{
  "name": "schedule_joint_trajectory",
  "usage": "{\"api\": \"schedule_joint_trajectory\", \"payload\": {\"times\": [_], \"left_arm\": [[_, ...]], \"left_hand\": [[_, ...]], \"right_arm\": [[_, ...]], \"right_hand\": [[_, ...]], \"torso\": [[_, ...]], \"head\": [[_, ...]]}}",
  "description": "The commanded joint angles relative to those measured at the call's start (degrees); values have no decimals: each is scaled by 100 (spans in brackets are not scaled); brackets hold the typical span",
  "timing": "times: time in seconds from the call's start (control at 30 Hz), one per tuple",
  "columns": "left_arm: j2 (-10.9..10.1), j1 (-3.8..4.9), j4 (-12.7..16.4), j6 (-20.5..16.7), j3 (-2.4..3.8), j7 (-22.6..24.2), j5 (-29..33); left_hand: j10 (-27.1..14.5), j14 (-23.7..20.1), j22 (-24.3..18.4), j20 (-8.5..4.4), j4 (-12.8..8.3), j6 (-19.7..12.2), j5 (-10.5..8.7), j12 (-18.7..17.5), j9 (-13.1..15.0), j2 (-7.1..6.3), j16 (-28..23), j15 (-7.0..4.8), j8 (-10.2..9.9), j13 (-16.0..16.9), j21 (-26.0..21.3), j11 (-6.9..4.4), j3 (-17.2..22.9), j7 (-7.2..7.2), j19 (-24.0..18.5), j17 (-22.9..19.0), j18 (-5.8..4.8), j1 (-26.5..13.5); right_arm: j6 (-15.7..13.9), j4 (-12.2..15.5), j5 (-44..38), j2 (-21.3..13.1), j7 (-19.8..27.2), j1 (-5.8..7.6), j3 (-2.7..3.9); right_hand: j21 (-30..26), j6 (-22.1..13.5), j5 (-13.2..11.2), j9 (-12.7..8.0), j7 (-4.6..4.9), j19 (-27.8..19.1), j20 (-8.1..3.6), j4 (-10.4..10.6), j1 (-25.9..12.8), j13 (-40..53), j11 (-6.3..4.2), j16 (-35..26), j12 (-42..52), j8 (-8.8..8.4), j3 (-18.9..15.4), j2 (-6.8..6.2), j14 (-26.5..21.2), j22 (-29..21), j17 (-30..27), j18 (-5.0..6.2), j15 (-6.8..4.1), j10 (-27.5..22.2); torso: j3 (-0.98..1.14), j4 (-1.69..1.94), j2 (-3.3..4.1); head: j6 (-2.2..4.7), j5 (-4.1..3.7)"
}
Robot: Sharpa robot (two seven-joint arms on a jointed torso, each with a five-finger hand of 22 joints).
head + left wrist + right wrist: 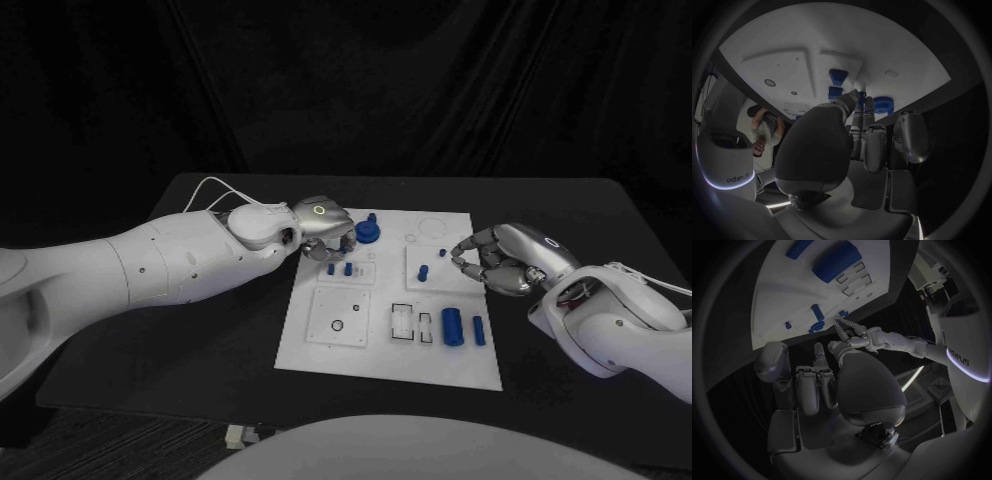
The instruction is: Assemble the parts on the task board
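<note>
- Task board (pixel 378 345): white plate lying flat on the black table (pixel 202 330), between the two hands.
- Left hand (pixel 323 232): poised over the board's far corner on the robot's left, fingers curled downward. The head view does not resolve whether the fingertips grip anything; hold state cannot be told.
- Left wrist view: the fingers (pixel 873 145) reach toward the board edge, their tips close to a blue toothed wheel (pixel 882 104) and two blue pegs (pixel 837 76). Contact cannot be confirmed here either.
- Head view: the blue wheel (pixel 369 233) stands just beside the left hand, on its inner side; two short blue pegs (pixel 340 268) stand just below its fingertips.
- Right hand (pixel 500 258): raised beside the board's edge on the robot's right, fingers curled inward with nothing visible in them.
- Right wrist view: the curled fingers (pixel 809 385) are apart from the board; a large blue cylinder (pixel 836 260) lies beyond them.
- Head view: the same cylinder (pixel 451 326) and a thin blue pin (pixel 479 330) lie on the board nearer the robot than the right hand.
</note>
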Motion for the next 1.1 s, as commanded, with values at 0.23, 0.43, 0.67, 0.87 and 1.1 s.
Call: {"api": "schedule_joint_trajectory", "payload": {"times": [0.23, 0.43, 0.67, 0.87, 1.1], "left_arm": [[60, -27, -41, -110, 5, -23, -7], [67, -34, -43, -233, 5, -31, -7], [68, -36, -41, -269, 5, -34, -7], [93, -38, -71, -289, 5, -40, -7], [142, -43, -137, -164, 5, -45, -7]], "left_hand": [[-44, 362, 977, -2, 1, -52, -37, -30, -9, -8, -8, 0, -33, -9, -22, 9, 36, 2, -24, 791, 93, -45], [-37, 361, 975, -2, -3, -56, -29, -30, -10, -1, -10, 0, -37, -9, -29, 8, 46, 3, -27, 788, 94, -38], [-29, 359, 973, -1, -8, -62, -21, -29, -11, 2, -14, 0, -43, -8, -40, 10, 53, 6, -31, 783, 96, -31], [-29, 358, 973, -1, -10, -64, -14, -32, -12, 5, -17, 1, -45, -8, -40, 11, 58, 7, -32, 779, 96, -27], [-25, 355, 970, 0, -21, -63, 3, -34, -11, 4, -23, 3, -48, -8, -54, 14, 65, 11, -37, 770, 98, -15]], "right_arm": [[49, 10, -17, -2, -91, -35, 2], [48, 10, -17, -5, -97, -52, 2], [57, 5, -17, -10, -106, -77, 2], [66, 2, -17, -7, -113, -89, 2], [87, -2, -17, -3, -121, -95, 2]], "right_hand": [[-18, 38, 28, -4, 11, -19, -5, -38, 56, 1510, -19, -33, 14, -21, 6, 1, 527, 699, 1116, 63, -43, 599], [-18, 38, 28, -4, 11, -19, -5, -38, 56, 1510, -19, -33, 14, -21, 6, 1, 527, 699, 1116, 63, -43, 599], [-20, 39, 31, -4, 11, -19, -5, -43, 62, 1510, -19, -34, 14, -20, 9, 1, 526, 698, 1113, 63, -43, 599], [-15, 40, 34, -4, 11, -18, -6, -50, 68, 1510, -20, -31, 14, -20, 12, 1, 528, 699, 1121, 62, -43, 599], [-15, 40, 34, -4, 11, -18, -6, -50, 68, 1510, -20, -31, 14, -20, 12, 1, 528, 699, 1121, 62, -43, 599]], "torso": [[1, -1, 1], [2, -1, 1], [2, -1, 0], [4, 0, -2], [3, -2, 1]], "head": [[1, -20], [1, -26], [1, -17], [1, -23], [1, -16]]}}
